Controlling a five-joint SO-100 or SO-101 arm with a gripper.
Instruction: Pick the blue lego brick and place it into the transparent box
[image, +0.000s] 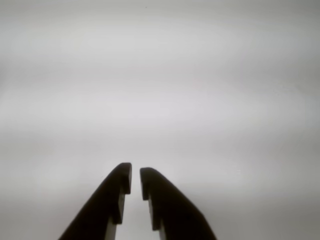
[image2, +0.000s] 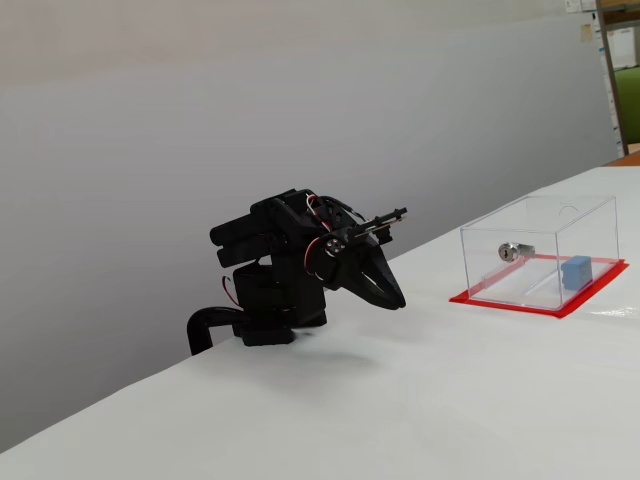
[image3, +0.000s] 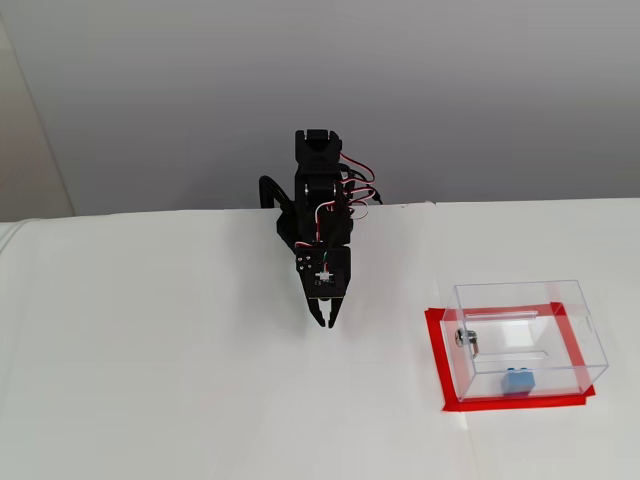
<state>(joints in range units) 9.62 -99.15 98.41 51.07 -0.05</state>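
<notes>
1. Blue lego brick (image3: 517, 381) lay inside the transparent box (image3: 525, 338), near the wall closest to the camera in a fixed view; appeared against the right-hand end wall (image2: 576, 272) in the other.
2. Stood within a red tape outline (image3: 437, 360) on the white table (image3: 150, 380), with a small silver metal fitting (image2: 516, 251) mounted on one clear wall.
3. Sat folded low over its base, black arm (image3: 320, 195), well apart from the box, to its left in both fixed views.
4. Pointed down toward the table, gripper (image3: 326, 322), empty and hovering just above the surface.
5. Showed two dark fingers (image: 112, 200) in the wrist view, tips nearly together with only a narrow slit between them, nothing pinched.
6. Filled the rest of the wrist view, plain blurred grey-white surface.
7. Ran behind the table, plain grey wall (image2: 200, 120).
</notes>
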